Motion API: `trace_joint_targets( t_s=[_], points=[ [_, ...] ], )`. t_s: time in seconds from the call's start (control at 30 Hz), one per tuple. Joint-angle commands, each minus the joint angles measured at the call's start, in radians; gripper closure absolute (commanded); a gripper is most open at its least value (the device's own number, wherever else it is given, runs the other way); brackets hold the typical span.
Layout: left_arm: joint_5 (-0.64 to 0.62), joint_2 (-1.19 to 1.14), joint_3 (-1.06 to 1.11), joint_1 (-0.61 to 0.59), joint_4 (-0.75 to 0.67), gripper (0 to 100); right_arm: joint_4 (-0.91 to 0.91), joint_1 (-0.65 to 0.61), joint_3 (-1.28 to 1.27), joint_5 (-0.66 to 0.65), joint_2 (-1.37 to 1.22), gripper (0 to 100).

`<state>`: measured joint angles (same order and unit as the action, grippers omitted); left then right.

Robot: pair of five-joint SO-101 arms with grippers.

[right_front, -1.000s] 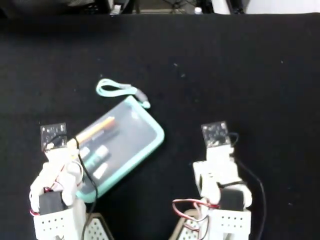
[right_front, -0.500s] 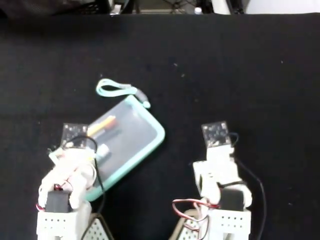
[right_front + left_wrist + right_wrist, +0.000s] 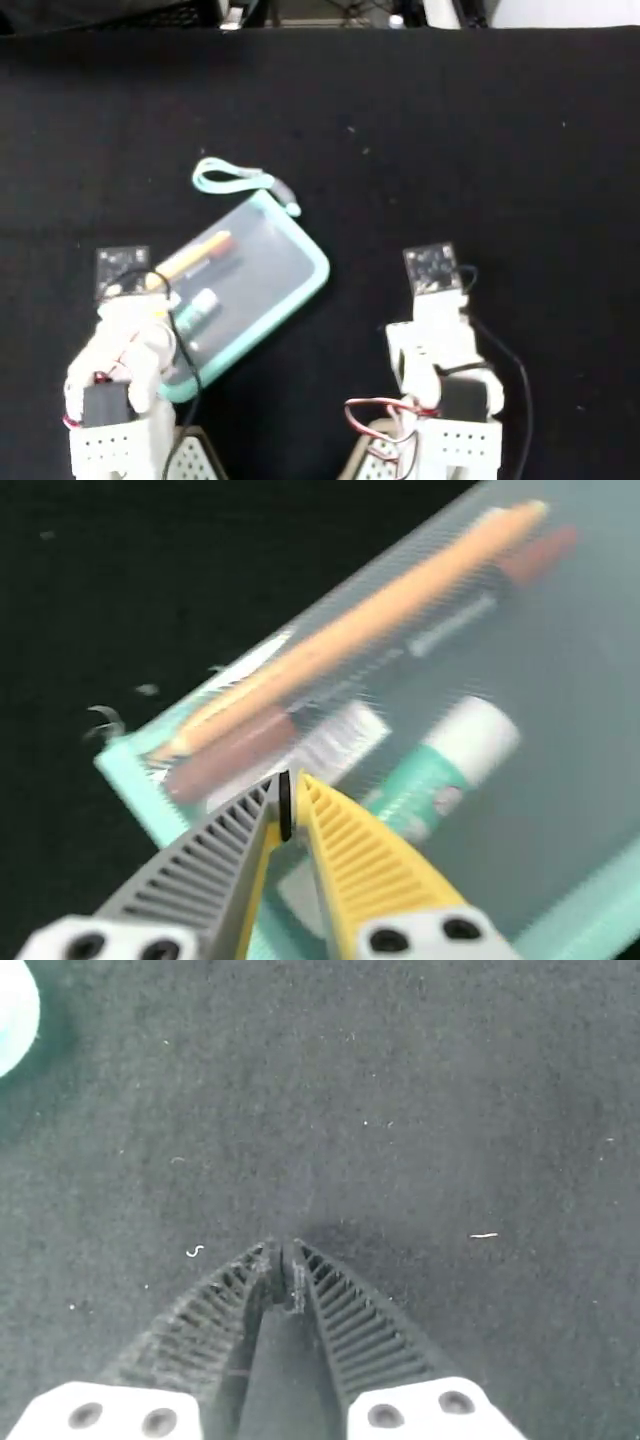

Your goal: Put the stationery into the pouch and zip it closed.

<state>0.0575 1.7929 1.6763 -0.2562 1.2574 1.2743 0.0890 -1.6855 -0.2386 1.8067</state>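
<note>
A translucent pouch (image 3: 250, 275) with a mint-green edge lies slanted on the black table, its wrist strap (image 3: 228, 180) looped at the far end. Inside it I see an orange pencil (image 3: 380, 610), a brown pen (image 3: 235, 760), a green and white glue stick (image 3: 445, 765) and a white eraser (image 3: 325, 740). My left gripper (image 3: 286, 802) is shut just above the pouch's near left end, over the pen's end. The left arm (image 3: 125, 320) covers the pouch's near corner. My right gripper (image 3: 283, 1265) is shut over bare table, right of the pouch.
The black table cloth (image 3: 480, 150) stretches wide on the far and right sides. The right arm (image 3: 435, 330) stands at the near edge. A pale corner of the pouch (image 3: 15, 1010) shows in the right wrist view.
The left arm swung right over the pouch's near end, then back left to almost where it began. The pouch and the right arm have stayed put.
</note>
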Motion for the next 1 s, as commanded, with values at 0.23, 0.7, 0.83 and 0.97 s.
trace_joint_targets(
  t_s=[0.23,0.7,0.83,0.97],
  points=[
    [0.0,-0.011,0.024,-0.153,-0.005,95,0.003,0.0,-0.001,0.008,0.035,98.5],
    [0.0,-0.011,0.024,-0.153,-0.005,95,0.003,0.0,-0.001,0.008,0.035,98.5],
    [0.0,-0.011,0.024,-0.153,-0.005,95,0.003,0.0,-0.001,0.008,0.035,98.5],
    [0.0,-0.011,0.024,-0.153,-0.005,95,0.003,0.0,-0.001,0.008,0.035,98.5]
  ],
)
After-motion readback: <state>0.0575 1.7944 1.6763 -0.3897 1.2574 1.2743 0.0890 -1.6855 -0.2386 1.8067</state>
